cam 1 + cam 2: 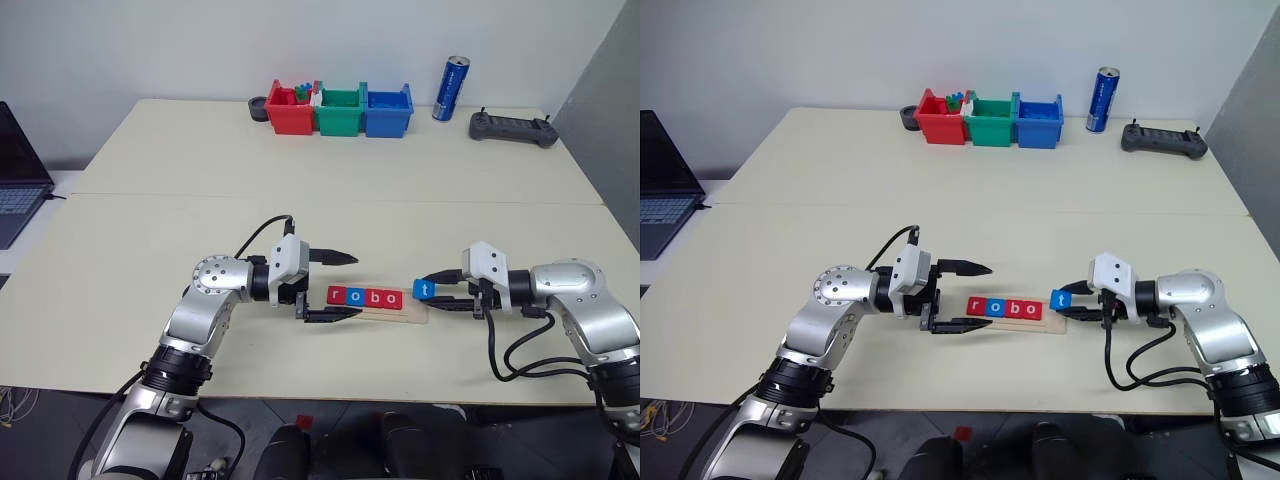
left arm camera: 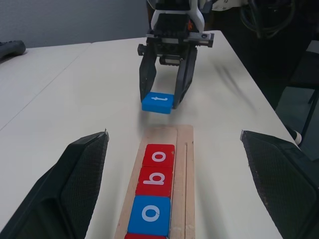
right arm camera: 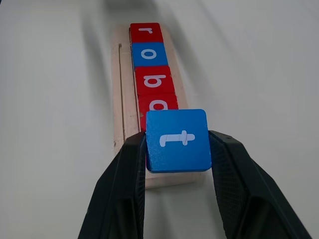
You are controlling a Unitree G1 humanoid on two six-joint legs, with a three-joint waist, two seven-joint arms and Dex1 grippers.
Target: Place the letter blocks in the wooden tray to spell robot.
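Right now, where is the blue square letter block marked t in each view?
Left eye view: blue t block, centre-right, in the right gripper, just off the pale wooden tray.
Right eye view, same spot.
Left wrist view, upper centre.
Right wrist view, centre.
Shared landmark: the tray's red o block.

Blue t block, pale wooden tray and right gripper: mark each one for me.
Blue t block (image 3: 177, 140): right wrist view, on its lettered top face.
Pale wooden tray (image 2: 186, 164): left wrist view, on the bare grooved strip beside the tiles.
Right gripper (image 1: 437, 290): left eye view, midway between its black fingertips.
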